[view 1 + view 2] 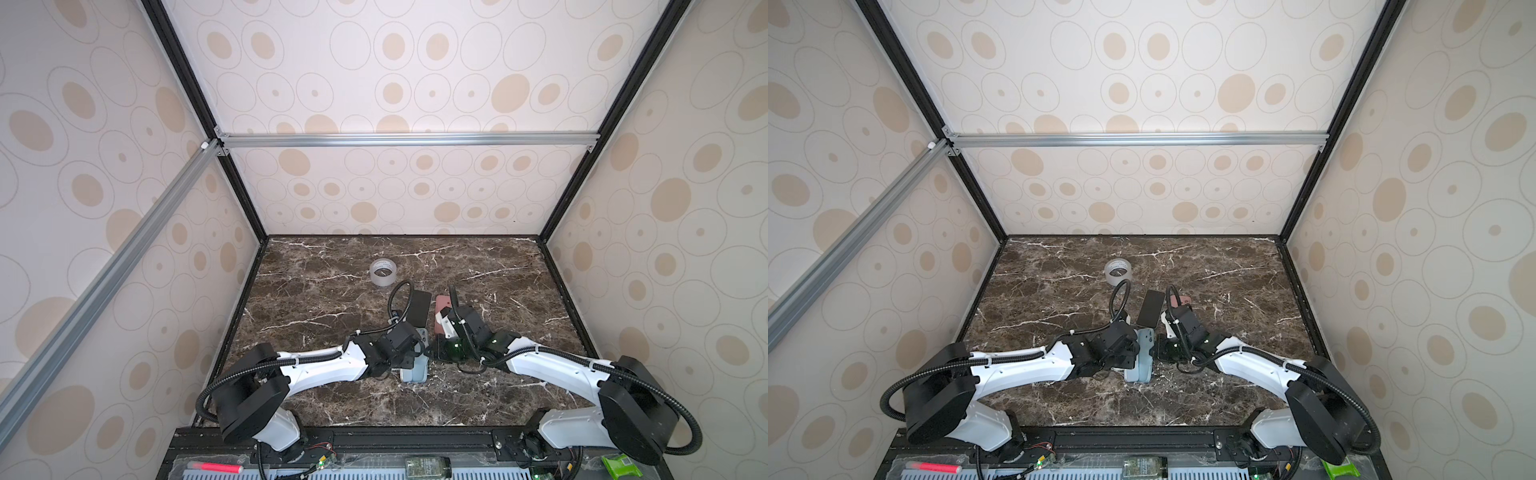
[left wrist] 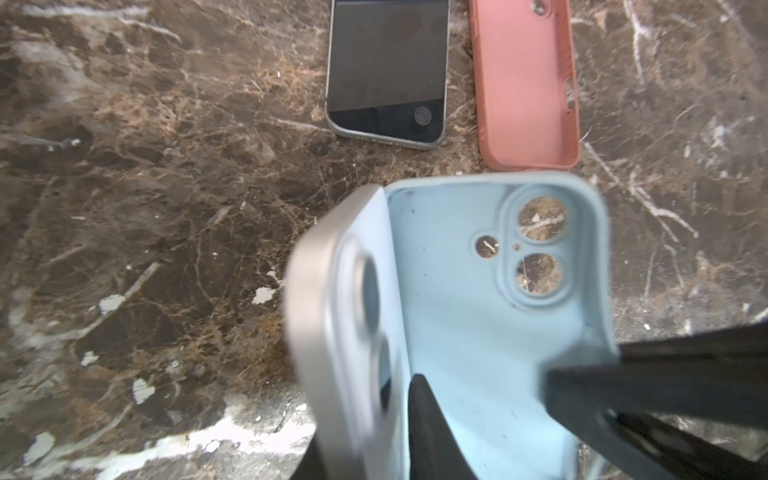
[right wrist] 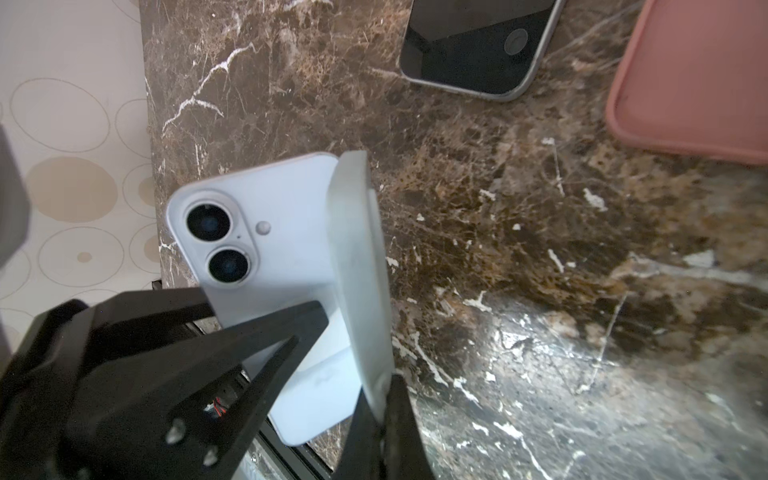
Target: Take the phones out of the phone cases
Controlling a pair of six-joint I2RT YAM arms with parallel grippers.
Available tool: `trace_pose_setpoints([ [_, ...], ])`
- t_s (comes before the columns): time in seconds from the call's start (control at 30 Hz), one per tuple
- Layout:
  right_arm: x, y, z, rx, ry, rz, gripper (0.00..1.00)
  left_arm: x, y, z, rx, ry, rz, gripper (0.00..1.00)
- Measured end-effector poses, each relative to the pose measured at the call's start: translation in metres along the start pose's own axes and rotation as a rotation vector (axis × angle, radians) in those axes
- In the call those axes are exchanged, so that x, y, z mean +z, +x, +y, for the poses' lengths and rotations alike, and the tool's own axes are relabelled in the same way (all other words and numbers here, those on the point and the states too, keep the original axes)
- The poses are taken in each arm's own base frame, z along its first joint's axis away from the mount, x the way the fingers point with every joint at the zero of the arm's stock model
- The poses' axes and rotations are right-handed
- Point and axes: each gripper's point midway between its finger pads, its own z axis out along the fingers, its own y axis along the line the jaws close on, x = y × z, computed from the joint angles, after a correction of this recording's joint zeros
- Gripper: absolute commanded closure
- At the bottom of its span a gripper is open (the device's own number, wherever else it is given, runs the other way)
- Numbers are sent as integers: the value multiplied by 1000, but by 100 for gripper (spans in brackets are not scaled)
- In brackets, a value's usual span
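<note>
The pale-blue phone [image 2: 332,316] stands on edge above the marble, swung apart from its light-blue case [image 2: 469,332] like an open book; its twin-lens back [image 3: 282,232] faces the right wrist view. My left gripper [image 2: 365,424] is closing on the phone, one finger [image 2: 419,415] inside the gap and the other behind it. My right gripper [image 3: 380,399] is shut on the case's side wall [image 3: 361,270]. In both top views the pair [image 1: 413,372] [image 1: 1138,372] hangs between the two grippers near the table's middle front.
A black phone [image 1: 419,307] [image 2: 386,75] lies face up just behind the grippers. An empty pink case [image 1: 441,309] [image 2: 525,83] lies beside it. A roll of tape [image 1: 383,272] sits further back. Patterned walls close in three sides.
</note>
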Motion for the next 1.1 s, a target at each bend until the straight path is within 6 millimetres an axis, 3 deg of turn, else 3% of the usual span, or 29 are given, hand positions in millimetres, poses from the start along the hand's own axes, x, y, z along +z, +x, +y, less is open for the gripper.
trace_pose_setpoints([
  [0.5, 6, 0, -4, 25, 14, 7, 100, -6, -7, -9, -9, 58, -37, 90],
  [0.87, 4, -2, -4, 34, 23, 11, 100, -32, -19, -21, -10, 180, -114, 93],
  [1.1, -4, -4, -29, 124, 67, 51, 100, -57, -41, -16, -3, 182, -203, 94],
])
